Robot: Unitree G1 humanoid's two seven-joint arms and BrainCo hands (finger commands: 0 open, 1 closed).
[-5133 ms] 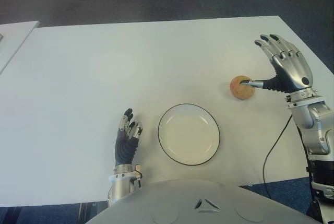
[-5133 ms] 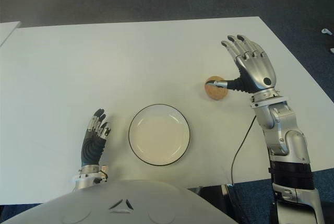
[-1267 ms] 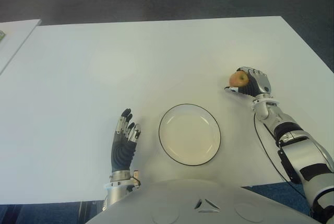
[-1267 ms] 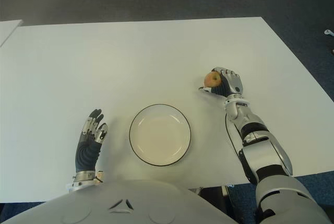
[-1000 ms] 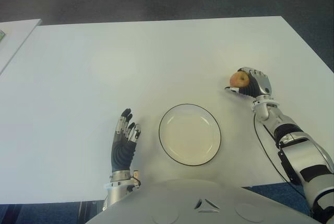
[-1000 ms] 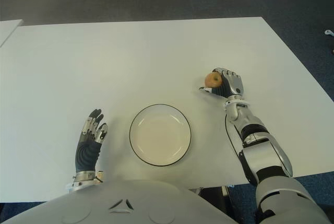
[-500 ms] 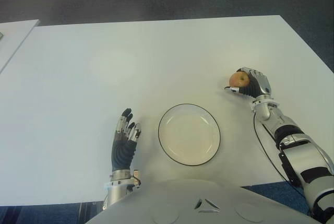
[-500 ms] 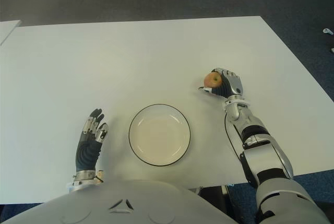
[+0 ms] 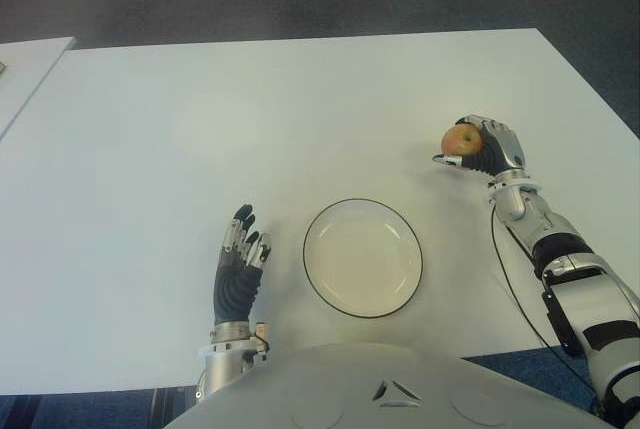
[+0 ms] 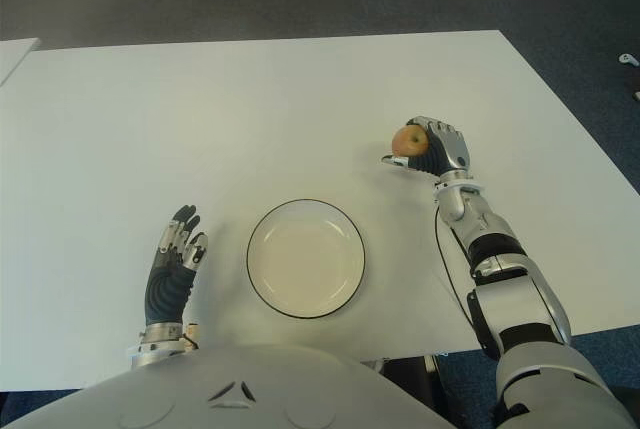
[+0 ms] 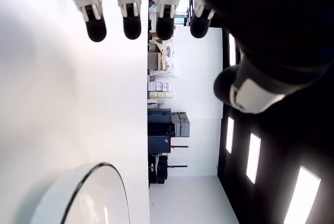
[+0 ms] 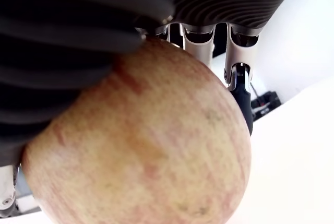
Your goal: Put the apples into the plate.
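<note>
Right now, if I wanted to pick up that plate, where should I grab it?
Probably by the dark rim of the plate. It lies flat on the white table, so slide fingers under the edge. Come from its left, where the open left hand shows; the right hand is shut on the apple.

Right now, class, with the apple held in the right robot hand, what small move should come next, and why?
Probably carry the apple left and toward the robot, over the plate. The right robot hand already grips it, and the plate holds nothing yet.
</note>
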